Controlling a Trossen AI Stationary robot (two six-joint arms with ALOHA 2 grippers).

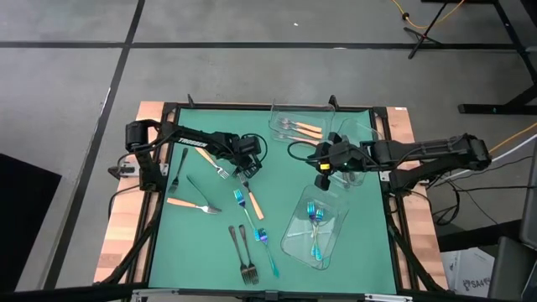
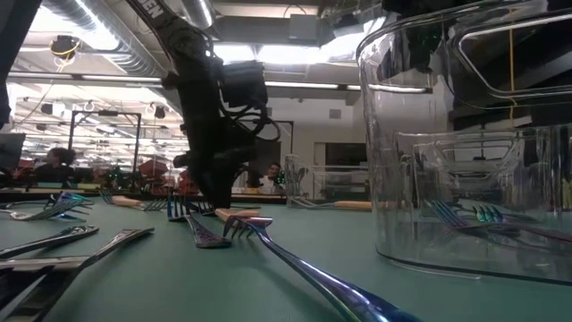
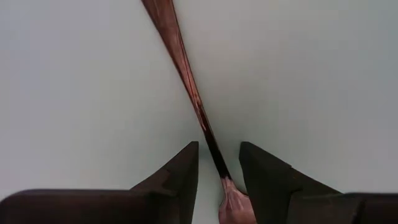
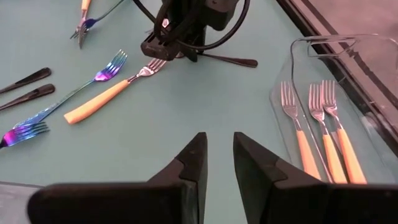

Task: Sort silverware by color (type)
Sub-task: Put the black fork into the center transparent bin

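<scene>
An orange-handled fork point(image 1: 254, 204) lies flat on the green table, its silver head toward the far edge. My left gripper point(image 3: 217, 146) points down over a dark fork next to it, open. One finger stands on each side of the fork's thin neck point(image 3: 214, 154), with a gap showing on both sides. The right wrist view shows the same gripper point(image 4: 163, 46) standing at the fork's head point(image 4: 151, 64). My right gripper point(image 4: 217, 158) hangs above the table point(image 1: 323, 165) between the clear trays. Its fingers stand a little apart with nothing between them.
A clear tray point(image 1: 278, 117) at the far edge holds orange-handled forks point(image 4: 323, 134). Another clear tray point(image 1: 294, 243) at the near right holds iridescent forks. Dark forks point(image 1: 244, 256), iridescent forks point(image 1: 240, 200) and another orange fork point(image 1: 186, 204) lie loose on the left half.
</scene>
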